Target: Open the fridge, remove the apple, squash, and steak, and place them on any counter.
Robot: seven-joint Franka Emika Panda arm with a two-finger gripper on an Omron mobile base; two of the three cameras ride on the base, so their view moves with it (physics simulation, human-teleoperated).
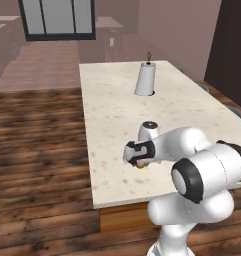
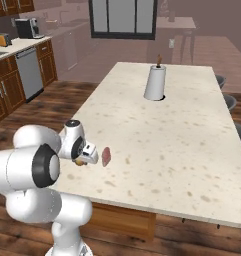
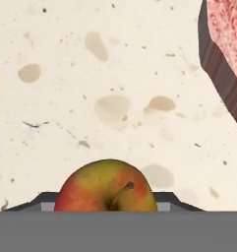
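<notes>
My gripper (image 3: 107, 204) is shut on the apple (image 3: 106, 187), a red-orange fruit with a yellowish patch and a short stem, held low over the pale speckled counter (image 3: 90, 74). In the base views the gripper (image 1: 138, 162) (image 2: 83, 160) hangs over the counter's (image 1: 117, 115) (image 2: 157, 130) near corner, with a bit of the apple (image 1: 140, 165) showing under the hand. The steak (image 2: 106, 156) (image 3: 228, 39), a pinkish-red slab, lies on the counter just beside the gripper. The fridge and the squash are out of view.
A white cone-shaped holder (image 1: 145, 79) (image 2: 155, 82) stands at the far middle of the island. Stools (image 2: 232, 102) line its right side. Wooden cabinets with a dishwasher (image 2: 29, 72) run along the left wall. Wood floor surrounds the island.
</notes>
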